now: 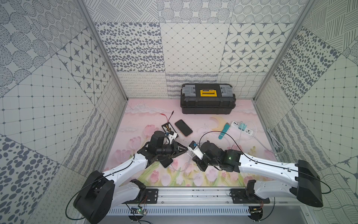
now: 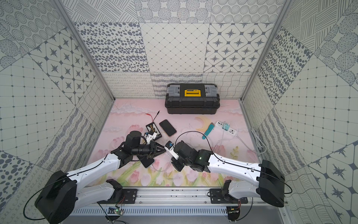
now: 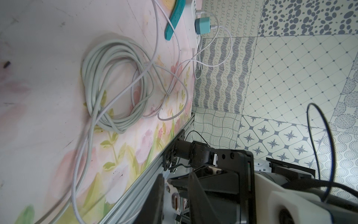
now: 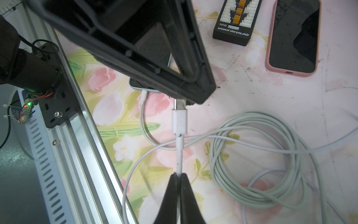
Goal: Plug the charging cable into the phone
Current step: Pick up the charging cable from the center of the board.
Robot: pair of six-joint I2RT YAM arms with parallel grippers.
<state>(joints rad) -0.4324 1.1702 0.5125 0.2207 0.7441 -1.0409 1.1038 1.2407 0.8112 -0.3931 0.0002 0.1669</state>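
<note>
White cable is pinched tight in the right claw, just behind the plug. The plug's metal tip reaches in between the fingers of the left claw. Those fingers stand close on either side of the tip; whether they actually grip it I cannot tell.

I judge this a mid-air handover or regrip ahead of insertion; the plugging itself is not yet done. A pink phone lies flat on the mat, screen up, well apart from the plug, with nothing in its near end. A second phone lies under the left arm with a white lead already in its end, so the pink one is probably the target.

The next move calls for a firm hold on the plug body, the tip squared to the port, slack freed from the loops, and likely one claw steadying the phone.

The mat is pale pink, printed with tulips and scuffed. A grey coil lies on it near the plug, crossed by thin white leads. Panels of grey dots, stars and grids wall the cell. A black toolbox stands at the back, and a power strip lies on the right arm's side.
</note>
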